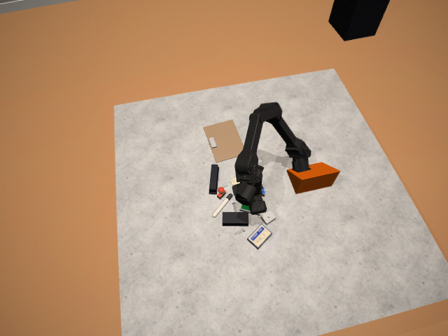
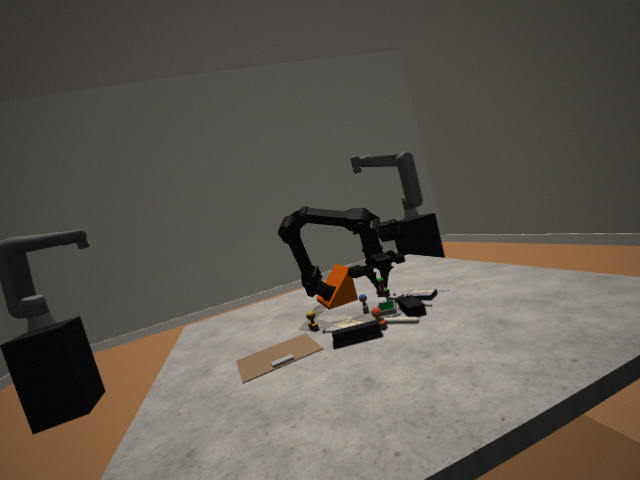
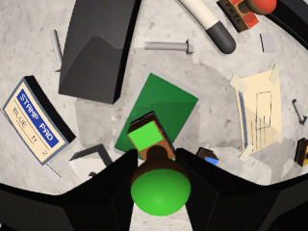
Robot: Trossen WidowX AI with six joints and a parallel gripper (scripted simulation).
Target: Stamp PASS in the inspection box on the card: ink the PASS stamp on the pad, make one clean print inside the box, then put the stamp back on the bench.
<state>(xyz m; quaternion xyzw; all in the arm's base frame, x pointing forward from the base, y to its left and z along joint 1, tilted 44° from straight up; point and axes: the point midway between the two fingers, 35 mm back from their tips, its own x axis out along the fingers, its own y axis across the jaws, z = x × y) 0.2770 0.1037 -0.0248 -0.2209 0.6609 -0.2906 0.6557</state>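
My gripper point(image 2: 381, 287) point(image 3: 156, 155) is shut on the green-knobbed stamp point(image 2: 380, 280) point(image 3: 161, 192), which has a green patch on its base block. In the wrist view the stamp overlaps the near edge of the green pad point(image 1: 245, 208) point(image 2: 386, 306) point(image 3: 170, 103); it is held above bench level, and its underside is hidden. The card point(image 1: 233, 181) point(image 2: 348, 323) point(image 3: 275, 106) lies taped down, with an outlined box point(image 3: 257, 111), to the right in the wrist view. A case labelled STAMP PAD BLUE point(image 1: 259, 236) point(image 2: 423, 293) point(image 3: 36, 120) lies at the left there.
A red FAIL stamp point(image 1: 221, 190) point(image 3: 264, 5), blue stamp point(image 1: 262, 190) point(image 2: 362, 298) and yellow stamp point(image 2: 310, 315) stand nearby. A black block point(image 1: 235, 218) point(image 3: 98, 48), marker point(image 1: 221, 206), long black block point(image 1: 213, 178), pale block point(image 1: 268, 217) and brown board point(image 1: 224, 137) lie around.
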